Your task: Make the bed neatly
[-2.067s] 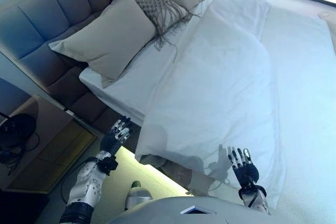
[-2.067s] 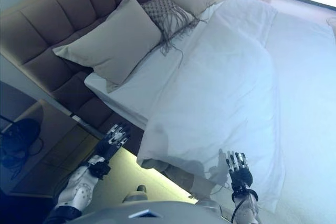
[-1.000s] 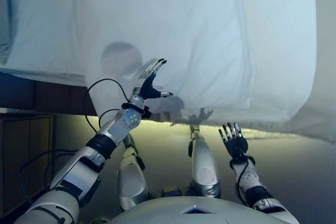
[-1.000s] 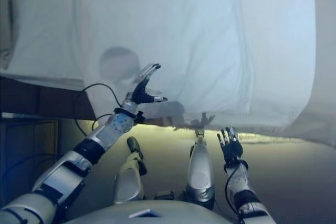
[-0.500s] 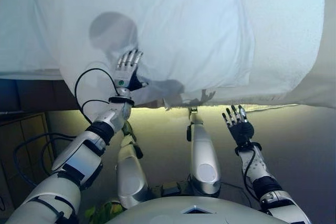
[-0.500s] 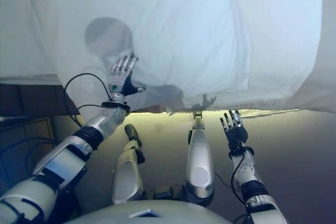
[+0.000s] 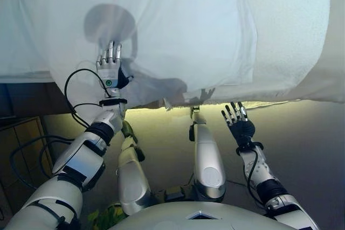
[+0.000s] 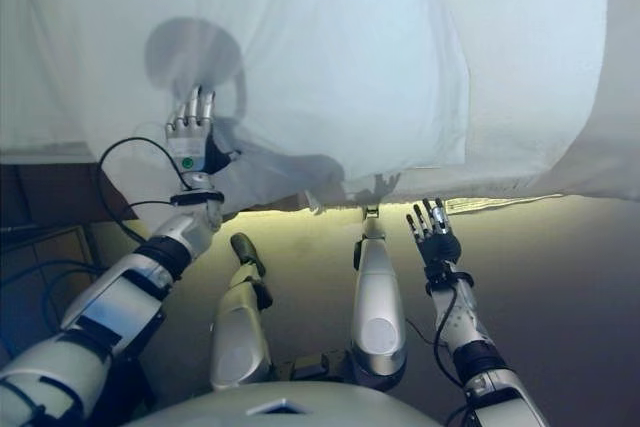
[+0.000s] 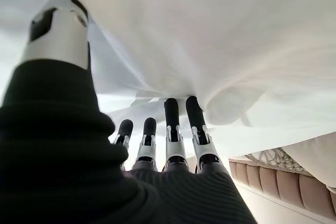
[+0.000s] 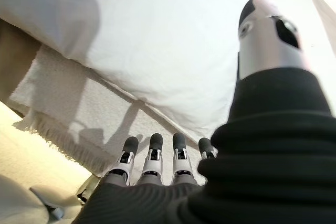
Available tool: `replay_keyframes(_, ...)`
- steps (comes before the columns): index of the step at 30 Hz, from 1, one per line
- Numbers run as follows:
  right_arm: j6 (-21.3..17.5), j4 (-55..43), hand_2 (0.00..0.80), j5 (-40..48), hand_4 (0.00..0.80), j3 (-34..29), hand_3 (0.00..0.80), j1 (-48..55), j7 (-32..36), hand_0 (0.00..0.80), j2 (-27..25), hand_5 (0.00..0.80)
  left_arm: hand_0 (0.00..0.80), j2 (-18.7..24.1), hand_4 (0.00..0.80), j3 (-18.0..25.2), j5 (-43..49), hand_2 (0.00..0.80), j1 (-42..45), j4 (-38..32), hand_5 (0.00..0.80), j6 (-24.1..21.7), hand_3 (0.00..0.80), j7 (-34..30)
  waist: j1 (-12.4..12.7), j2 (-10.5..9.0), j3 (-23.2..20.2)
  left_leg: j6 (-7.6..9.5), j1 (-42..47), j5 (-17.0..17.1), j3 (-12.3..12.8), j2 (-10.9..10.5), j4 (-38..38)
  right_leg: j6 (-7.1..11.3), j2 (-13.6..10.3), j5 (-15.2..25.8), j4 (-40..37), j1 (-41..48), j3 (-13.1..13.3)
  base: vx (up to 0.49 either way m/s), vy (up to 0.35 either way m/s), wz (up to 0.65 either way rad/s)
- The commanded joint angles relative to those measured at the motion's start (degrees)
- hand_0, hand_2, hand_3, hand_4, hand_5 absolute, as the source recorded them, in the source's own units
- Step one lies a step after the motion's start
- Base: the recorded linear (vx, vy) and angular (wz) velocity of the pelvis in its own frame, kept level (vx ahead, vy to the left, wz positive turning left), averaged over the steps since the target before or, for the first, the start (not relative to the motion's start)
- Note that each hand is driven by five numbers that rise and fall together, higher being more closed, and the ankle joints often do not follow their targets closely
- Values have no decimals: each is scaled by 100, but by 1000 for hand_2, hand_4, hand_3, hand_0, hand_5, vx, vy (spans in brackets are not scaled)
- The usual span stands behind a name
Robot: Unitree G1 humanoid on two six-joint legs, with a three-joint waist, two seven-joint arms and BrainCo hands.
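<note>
A white duvet [image 7: 188, 25] covers the bed and hangs over its near side. My left hand [image 7: 109, 71] is held against the hanging edge, open. Its straight fingers [image 9: 173, 124] touch the duvet's cloth [image 9: 210, 35] with their tips, and the thumb stands apart beside a fold. My right hand [image 7: 237, 125] is open with spread fingers, just below the duvet's edge and apart from it. The right wrist view shows its fingers [image 10: 157, 156] in front of a textured white bedspread with a fringe [image 10: 68, 108].
A wooden nightstand [image 7: 21, 144] stands at the left beside the dark bed base [image 7: 27, 98]. A lit strip [image 7: 161, 112] glows under the bed's edge. Carpet floor [image 7: 312, 144] lies at the right. The tufted headboard [image 9: 273, 182] shows in the left wrist view.
The camera tilted down from the whole bed to its near edge. My left hand went down and moved left until its fingers touched the duvet. My right hand went down.
</note>
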Motion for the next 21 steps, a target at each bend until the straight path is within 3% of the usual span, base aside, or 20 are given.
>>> replay_keyframes(1, -321, -332, 0, 208, 0, 14, 0, 21, 64, 0, -85, 0, 0, 595, 0, 346, -187, 0, -406, 586, 0, 247, 0, 220, 103, -444, -43, 149, -716, 276, -124, 302, 582, 292, -379, 129, 171, -13, -289, -45, 17, -10)
replay_keyframes(17, -468, -419, 0, 417, 0, 155, 0, -348, 225, 0, -271, 0, 0, 761, 0, 55, -647, 0, -1217, 1165, 0, 18, 0, -438, -1, -590, 106, 27, -947, 406, -89, 422, 387, 307, -267, 106, 39, -150, -361, -15, 14, -6)
replay_keyframes(18, -469, -428, 0, 414, 0, 156, 0, -354, 231, 0, -281, 0, 144, 785, 144, 55, -728, 144, -1251, 1162, 144, -19, 144, -492, -4, -592, 116, 25, -968, 411, -91, 426, 392, 305, -265, 110, 31, -159, -363, 0, 0, 0)
replay_keyframes(19, -473, -432, 0, 414, 0, 160, 0, -360, 238, 0, -286, 0, 436, 801, 436, 50, -783, 436, -1272, 1165, 436, -42, 436, -511, -5, -592, 126, 28, -978, 418, -91, 430, 387, 307, -262, 110, 20, -161, -363, 0, 0, 0)
replay_keyframes(20, -463, -454, 0, 406, 0, 149, 0, -350, 237, 0, -283, 0, 662, 826, 662, 71, -799, 662, -1263, 1137, 662, -63, 662, -521, -1, -593, 129, 25, -977, 423, -90, 435, 371, 307, -260, 110, 1, -152, -372, 0, 0, 0)
replay_keyframes(21, -461, -454, 0, 415, 0, 147, 0, -345, 255, 0, -285, 0, 800, 845, 800, 78, -813, 800, -1265, 1124, 800, -105, 800, -519, 5, -595, 133, 22, -981, 427, -90, 440, 365, 306, -260, 111, -12, -146, -381, 0, 0, 0)
